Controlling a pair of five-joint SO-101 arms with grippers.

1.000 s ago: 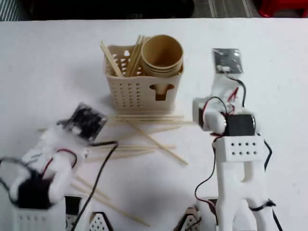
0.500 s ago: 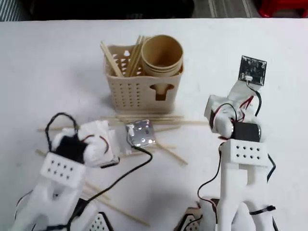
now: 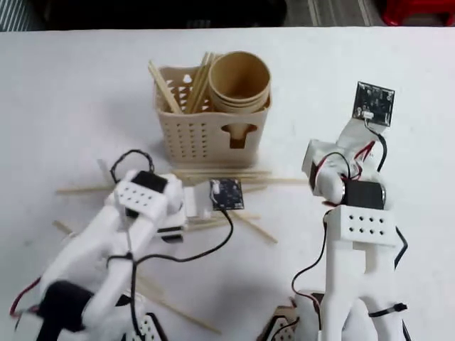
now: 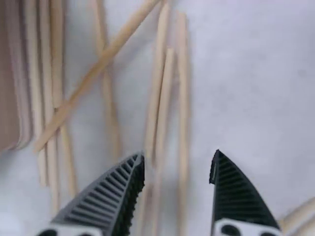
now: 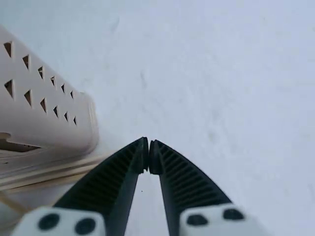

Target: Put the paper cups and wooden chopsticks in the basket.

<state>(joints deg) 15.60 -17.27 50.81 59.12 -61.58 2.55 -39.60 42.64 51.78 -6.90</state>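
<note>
Paper cups sit stacked in the basket beside several chopsticks. Many wooden chopsticks lie on the counter before the basket, not yet collected. The left hand, fingers apart, straddles some. The right hand, closed and empty, is beside the basket.

Cups in basket; chopsticks loose alongside

Bare white tabletop lies open left of and behind the beige perforated plastic basket. In front, scattered pale wooden chopsticks crowd the surface — the white left arm hangs over them, the white right arm stands beside.
</note>
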